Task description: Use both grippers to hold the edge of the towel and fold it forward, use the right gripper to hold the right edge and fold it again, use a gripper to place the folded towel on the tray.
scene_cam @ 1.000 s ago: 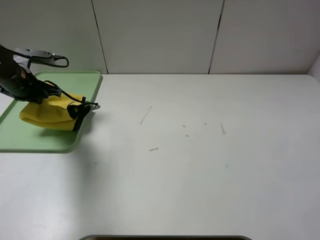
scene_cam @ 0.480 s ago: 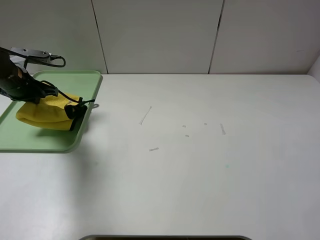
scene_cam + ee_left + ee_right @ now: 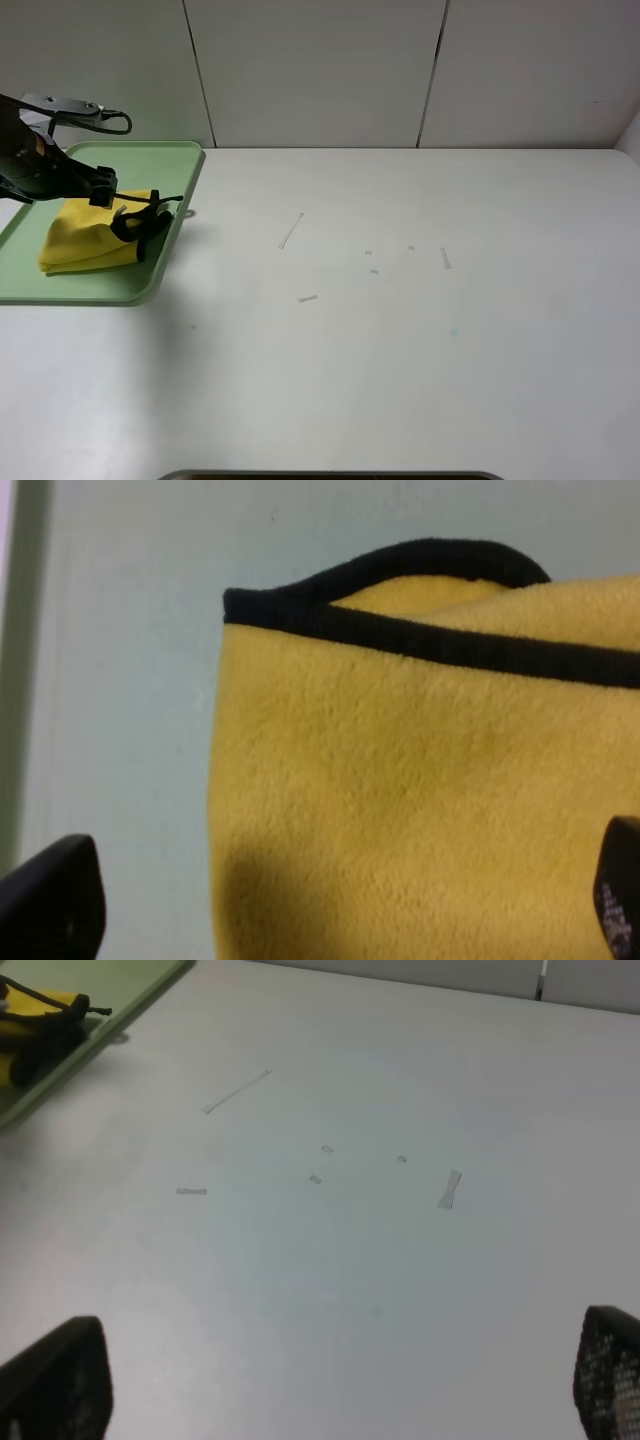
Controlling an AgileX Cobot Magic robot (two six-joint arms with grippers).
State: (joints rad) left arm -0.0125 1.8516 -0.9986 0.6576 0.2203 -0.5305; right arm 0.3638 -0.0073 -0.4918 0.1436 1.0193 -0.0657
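Note:
The folded yellow towel (image 3: 82, 243) lies on the pale-green tray (image 3: 60, 285) at the far left of the table. My left gripper (image 3: 144, 213) hovers open over the towel's back edge, holding nothing. In the left wrist view the towel (image 3: 400, 780) fills much of the frame on the tray (image 3: 120, 630), its black edge (image 3: 420, 640) running across, and the left gripper (image 3: 335, 900) has its fingertips (image 3: 50, 900) spread far apart. My right gripper (image 3: 330, 1380) is open over bare table and is out of the exterior view.
Several small scraps of tape (image 3: 290, 230) lie on the white table (image 3: 400, 360) near its middle. A panelled wall (image 3: 320, 70) stands behind. The right wrist view catches the tray corner (image 3: 110, 1005) far off.
The left gripper has opened and let go of the towel, which has settled lower and flatter on the tray. The right gripper has not moved.

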